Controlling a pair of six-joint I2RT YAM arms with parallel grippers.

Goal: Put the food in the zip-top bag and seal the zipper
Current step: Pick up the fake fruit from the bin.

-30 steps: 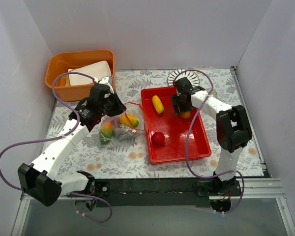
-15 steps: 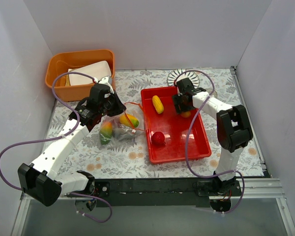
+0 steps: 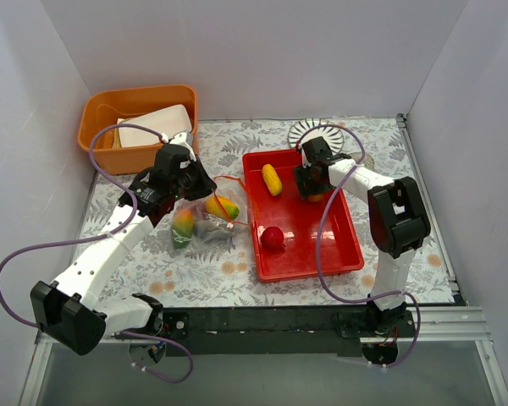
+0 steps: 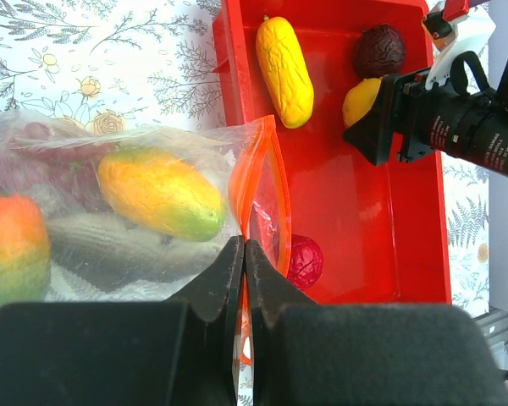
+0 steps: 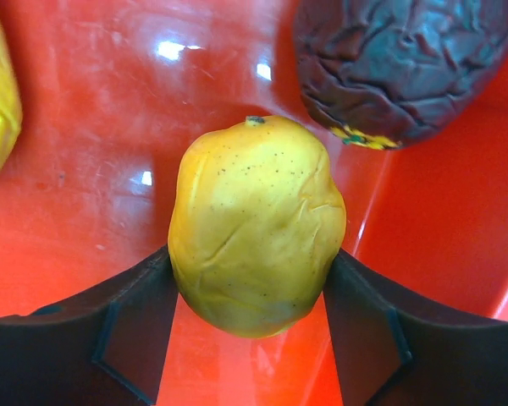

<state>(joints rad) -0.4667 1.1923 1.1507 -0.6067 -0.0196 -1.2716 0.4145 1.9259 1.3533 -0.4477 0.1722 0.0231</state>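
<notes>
Surface: floral cloth (image 3: 229, 271) over the table; plain white walls (image 3: 262, 51) on three sides; orange bin (image 3: 97, 114) at the 10 o'clock corner. Bag (image 4: 152, 139) lies at centre-left, just beside the red tray (image 3: 296, 254), which sits at its 3 o'clock; two mangoes (image 4: 161, 193) inside. Left gripper (image 4: 244, 249) pressed together on the zipper (image 4: 235, 186), bag mouth gaping toward the tray. Right gripper (image 5: 254, 271) clasps a yellow mango (image 5: 254, 224) at the tray's 1 o'clock end, both fingers touching it; plum (image 5: 398, 59) just beyond; corn (image 4: 284, 59) and apple (image 4: 305, 260) loose in the tray.
</notes>
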